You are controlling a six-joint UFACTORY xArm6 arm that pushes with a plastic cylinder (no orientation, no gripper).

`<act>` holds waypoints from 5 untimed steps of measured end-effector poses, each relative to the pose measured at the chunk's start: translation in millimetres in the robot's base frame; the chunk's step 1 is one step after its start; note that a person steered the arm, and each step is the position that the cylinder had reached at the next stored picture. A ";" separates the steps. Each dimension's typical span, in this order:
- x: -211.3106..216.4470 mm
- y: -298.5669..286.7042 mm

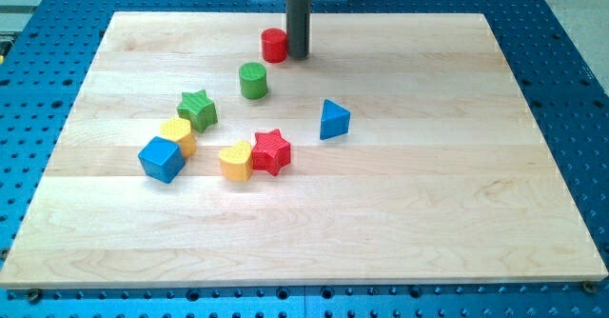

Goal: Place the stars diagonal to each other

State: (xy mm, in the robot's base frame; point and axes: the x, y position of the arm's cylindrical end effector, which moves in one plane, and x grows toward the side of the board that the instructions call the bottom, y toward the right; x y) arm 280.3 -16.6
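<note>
A green star [197,109] lies left of the board's middle. A red star [271,151] lies lower and to its right, touching a yellow heart-shaped block [236,161] on its left. My tip [298,54] is near the view's top, just right of a red cylinder [274,45], close to or touching it. The tip is far above both stars.
A green cylinder [253,80] stands below the red cylinder. A yellow block [178,134] and a blue cube [161,158] sit below the green star. A blue triangle [333,120] lies right of centre. The wooden board [457,204] rests on a blue perforated table.
</note>
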 end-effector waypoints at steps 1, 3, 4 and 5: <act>0.0 -11.8; 27.7 -22.4; 54.1 -69.7; 84.5 -122.2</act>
State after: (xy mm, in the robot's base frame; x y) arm 364.8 -138.7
